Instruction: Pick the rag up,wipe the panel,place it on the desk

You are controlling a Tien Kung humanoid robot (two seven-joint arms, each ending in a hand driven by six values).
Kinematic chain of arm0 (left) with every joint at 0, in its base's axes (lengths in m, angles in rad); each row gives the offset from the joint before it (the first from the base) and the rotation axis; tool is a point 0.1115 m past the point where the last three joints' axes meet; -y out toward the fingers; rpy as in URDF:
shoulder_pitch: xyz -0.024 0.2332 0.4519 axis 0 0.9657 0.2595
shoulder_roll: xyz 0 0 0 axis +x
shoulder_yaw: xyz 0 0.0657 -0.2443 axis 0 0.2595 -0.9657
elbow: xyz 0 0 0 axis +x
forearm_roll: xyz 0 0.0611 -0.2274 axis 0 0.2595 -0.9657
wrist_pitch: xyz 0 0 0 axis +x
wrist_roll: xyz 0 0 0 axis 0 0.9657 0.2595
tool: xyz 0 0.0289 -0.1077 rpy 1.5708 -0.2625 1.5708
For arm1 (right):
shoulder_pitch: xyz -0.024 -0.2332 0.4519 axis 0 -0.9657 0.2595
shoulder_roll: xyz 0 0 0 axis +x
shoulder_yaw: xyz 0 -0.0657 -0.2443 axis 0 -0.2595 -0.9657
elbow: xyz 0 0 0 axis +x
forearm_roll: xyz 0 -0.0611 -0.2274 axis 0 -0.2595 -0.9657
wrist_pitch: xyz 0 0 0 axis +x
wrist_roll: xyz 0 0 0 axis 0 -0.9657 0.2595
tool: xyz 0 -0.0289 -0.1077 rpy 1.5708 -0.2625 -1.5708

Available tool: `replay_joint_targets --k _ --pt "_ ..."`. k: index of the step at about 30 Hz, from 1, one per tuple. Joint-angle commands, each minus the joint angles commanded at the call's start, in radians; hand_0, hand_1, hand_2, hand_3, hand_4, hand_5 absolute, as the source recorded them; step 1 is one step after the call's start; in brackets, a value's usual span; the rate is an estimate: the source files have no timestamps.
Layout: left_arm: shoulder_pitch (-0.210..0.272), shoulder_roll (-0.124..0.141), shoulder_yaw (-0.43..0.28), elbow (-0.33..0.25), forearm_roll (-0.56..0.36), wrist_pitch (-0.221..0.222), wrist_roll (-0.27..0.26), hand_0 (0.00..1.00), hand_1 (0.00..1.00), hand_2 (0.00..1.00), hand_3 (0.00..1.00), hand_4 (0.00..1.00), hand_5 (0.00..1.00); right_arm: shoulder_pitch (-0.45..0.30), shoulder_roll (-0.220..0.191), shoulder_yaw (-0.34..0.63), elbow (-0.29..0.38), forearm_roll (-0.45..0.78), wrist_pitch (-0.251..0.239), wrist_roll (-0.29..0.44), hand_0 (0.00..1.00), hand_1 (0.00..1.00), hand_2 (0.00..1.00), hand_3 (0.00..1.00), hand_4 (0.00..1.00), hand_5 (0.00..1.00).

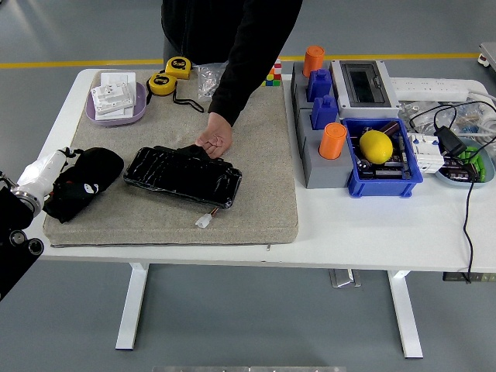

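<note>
Down at the near left corner our left hand [48,167] sits at the edge of the beige mat [263,209], black fingers resting against the black rag [81,181]; whether they are closed on the cloth or merely touching it we cannot tell from here. The rag lies bunched on the mat's left end, just beside the glossy black panel [183,176] and not yet on it. Our right arm is nowhere in the picture.

So we judge the pick-up is the step in hand, and to do it well we want a full handful of cloth, gathered from the middle of the bunch so no loose tail drags. Then lift clear of the mat before sweeping right.

Farther in, a person's hand [213,140] presses on the panel's far edge, steadying it, so we should keep our strokes to the near and left part, away from those fingers, and mind the white connector [204,221] trailing at the panel's near corner
</note>
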Motion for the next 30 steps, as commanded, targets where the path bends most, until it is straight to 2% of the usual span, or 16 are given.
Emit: replay_joint_targets --k 8,9,14,15,30 --pt "-0.001 0.003 0.01 0.002 -0.003 0.004 0.0 0.708 0.791 0.908 0.899 0.917 0.378 -0.002 -0.001 0.012 0.001 -0.008 0.0 0.0 0.746 0.703 0.704 0.613 0.998 0.535" --pt "0.0 0.003 0.01 0.003 -0.004 0.006 -0.002 0.684 0.758 0.886 0.894 0.913 0.378 -0.002 -0.001 0.014 0.001 -0.009 0.0 0.0 0.746 0.702 0.703 0.613 0.998 0.534" --pt "-0.001 -0.001 0.016 0.009 -0.009 0.032 -0.005 0.684 0.758 0.886 0.894 0.913 0.378 -0.003 0.0 0.016 0.0 -0.012 0.001 -0.001 0.746 0.702 0.703 0.613 0.998 0.534" --pt "-0.001 -0.002 0.016 0.012 -0.01 0.036 -0.004 0.627 0.707 0.835 0.876 0.884 0.36 -0.003 0.0 0.019 0.0 -0.013 0.0 -0.001 0.746 0.702 0.703 0.613 0.998 0.534" --pt "-0.007 -0.014 0.037 0.041 -0.026 0.063 -0.008 0.588 0.681 0.807 0.84 0.877 0.363 -0.004 0.004 0.059 0.002 -0.03 -0.003 0.0 0.746 0.702 0.703 0.612 0.998 0.533"
